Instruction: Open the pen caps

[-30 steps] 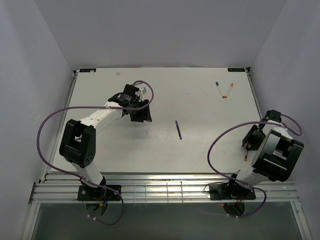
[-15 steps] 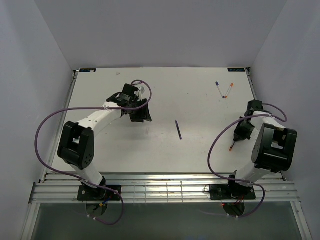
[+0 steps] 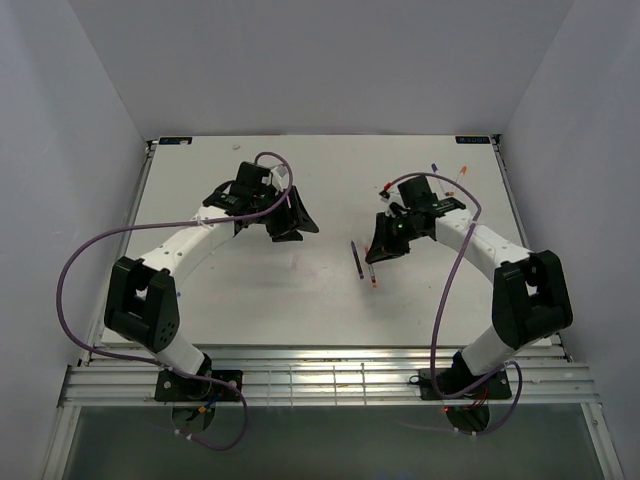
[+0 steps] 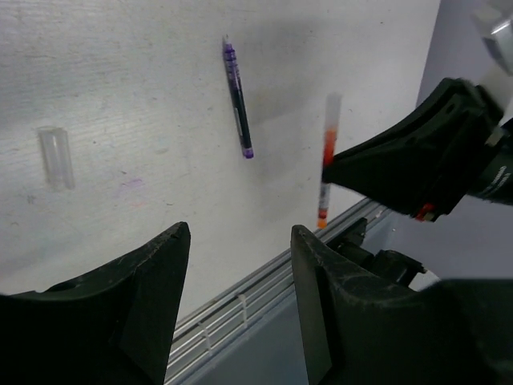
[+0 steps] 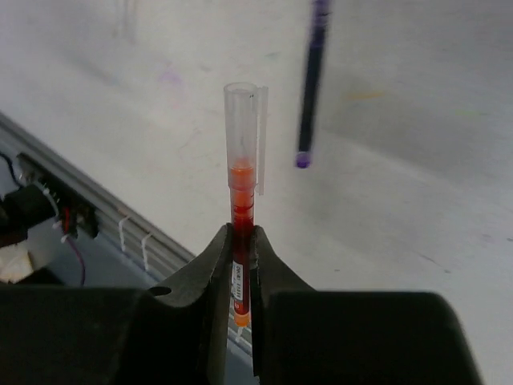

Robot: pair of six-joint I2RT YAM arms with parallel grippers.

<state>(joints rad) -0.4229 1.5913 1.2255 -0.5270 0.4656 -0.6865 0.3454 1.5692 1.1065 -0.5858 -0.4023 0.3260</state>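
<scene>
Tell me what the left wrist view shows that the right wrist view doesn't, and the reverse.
Only the left wrist view: the left gripper, jaws open and empty. Only the right wrist view: the pinch up close, the right gripper shut on the red pen below its clear cap, which is on. Both: that red pen in the right gripper and the purple pen lying loose on the table.
</scene>
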